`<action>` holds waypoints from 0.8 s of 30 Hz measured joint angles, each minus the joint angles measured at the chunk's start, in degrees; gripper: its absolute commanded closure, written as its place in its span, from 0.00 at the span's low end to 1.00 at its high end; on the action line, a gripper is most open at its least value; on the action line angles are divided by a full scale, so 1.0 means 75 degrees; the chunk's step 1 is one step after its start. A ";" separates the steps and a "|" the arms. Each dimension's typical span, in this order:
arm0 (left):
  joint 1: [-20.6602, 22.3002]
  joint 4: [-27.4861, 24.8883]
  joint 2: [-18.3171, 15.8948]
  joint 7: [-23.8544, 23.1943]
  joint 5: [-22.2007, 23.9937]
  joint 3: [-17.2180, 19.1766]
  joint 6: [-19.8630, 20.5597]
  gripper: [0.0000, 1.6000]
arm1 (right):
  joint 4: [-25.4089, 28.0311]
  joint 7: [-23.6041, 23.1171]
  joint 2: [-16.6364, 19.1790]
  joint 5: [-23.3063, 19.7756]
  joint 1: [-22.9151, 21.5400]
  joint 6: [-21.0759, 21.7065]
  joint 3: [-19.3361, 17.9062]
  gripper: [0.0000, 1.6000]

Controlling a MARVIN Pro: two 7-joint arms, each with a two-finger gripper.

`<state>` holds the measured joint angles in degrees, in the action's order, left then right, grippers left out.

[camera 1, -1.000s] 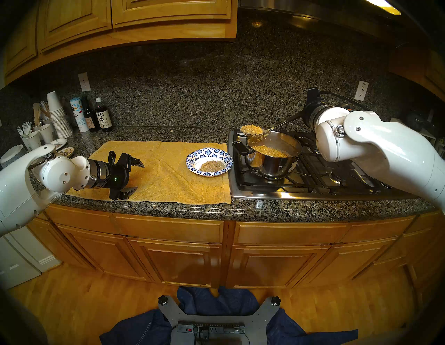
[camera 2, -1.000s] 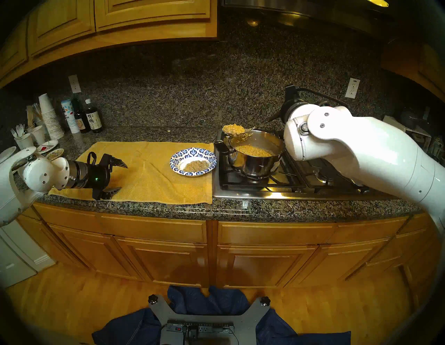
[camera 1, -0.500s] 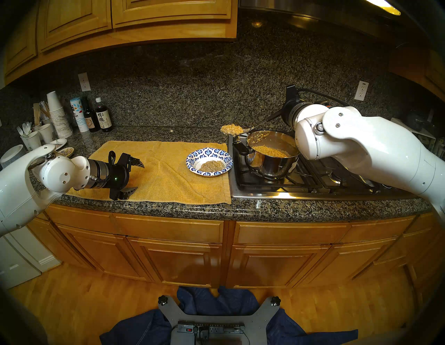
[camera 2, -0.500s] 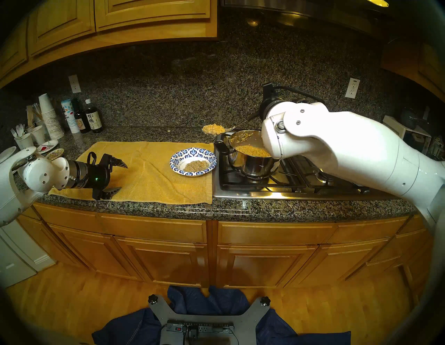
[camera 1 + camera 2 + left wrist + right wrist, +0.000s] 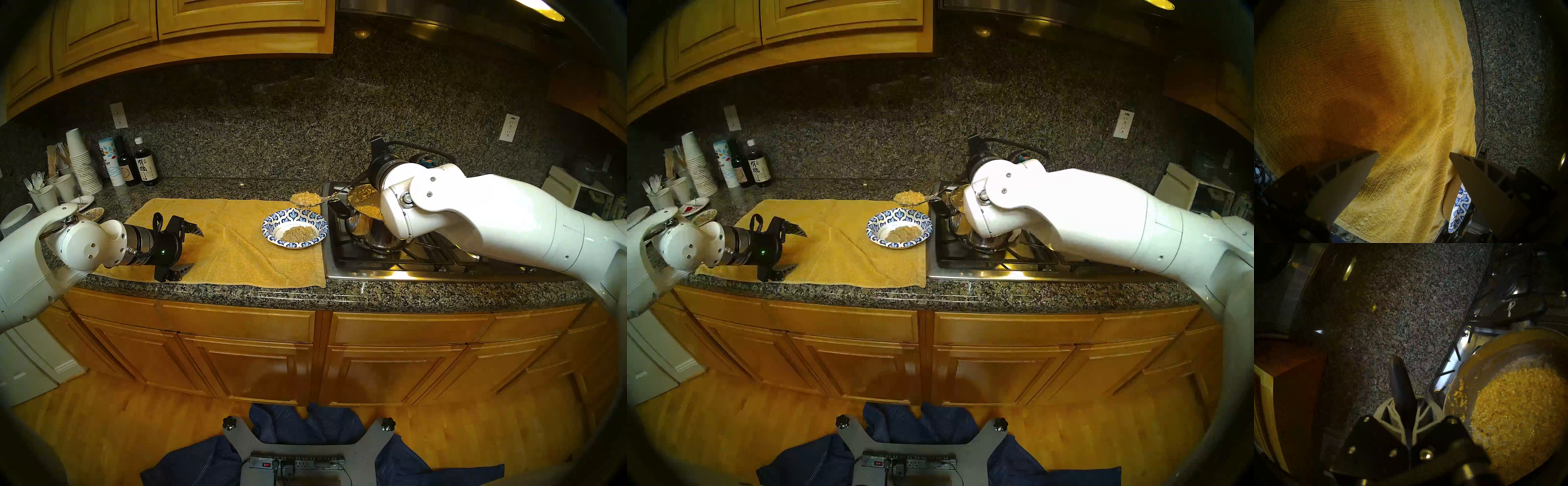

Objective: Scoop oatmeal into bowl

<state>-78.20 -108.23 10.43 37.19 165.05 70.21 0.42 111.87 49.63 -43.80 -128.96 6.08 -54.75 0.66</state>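
Observation:
The blue-and-white leaf-patterned bowl (image 5: 291,215) sits on the towel's right end and holds a mound of oatmeal (image 5: 299,233). A metal spoon heaped with oatmeal (image 5: 306,197) hovers level just above the bowl's far rim. My right gripper (image 5: 365,173) is shut on the spoon's black handle (image 5: 1400,378). More yellowish oatmeal (image 5: 1519,412) fills the steel pot (image 5: 366,230) on the stove, partly hidden by my right forearm. At the towel's left end my left gripper (image 5: 197,249) stands open and empty. In the left wrist view it (image 5: 1414,153) hangs over bare towel, the bowl (image 5: 1460,208) showing past one finger.
A yellow towel (image 5: 230,244) covers the granite counter left of the gas stove (image 5: 390,263). The pot's black handle (image 5: 339,208) points toward the bowl. Bottles (image 5: 135,166), stacked paper cups (image 5: 83,163) and small plates (image 5: 91,212) crowd the back left corner.
My right arm has swung left and lower, carrying the loaded spoon from above the pot to just over the bowl's far rim. The left arm has not moved.

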 measured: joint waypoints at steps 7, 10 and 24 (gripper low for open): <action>0.0000 -0.0001 -0.0001 0.0000 0.0000 0.0003 0.0000 0.00 | -0.0018 0.0081 -0.0374 0.0451 -0.0129 0.0201 0.0583 1.00; -0.0001 -0.0001 -0.0001 0.0000 0.0000 0.0002 0.0000 0.00 | 0.0042 0.0080 -0.0505 0.0704 -0.0222 0.0291 0.0791 1.00; -0.0001 -0.0001 -0.0001 -0.0001 0.0000 0.0001 0.0000 0.00 | 0.0251 0.0331 -0.0965 0.2109 -0.0840 0.0594 0.1472 1.00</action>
<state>-78.20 -108.24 10.42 37.18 165.05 70.22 0.42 113.75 52.12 -51.04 -113.15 -0.22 -50.29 11.70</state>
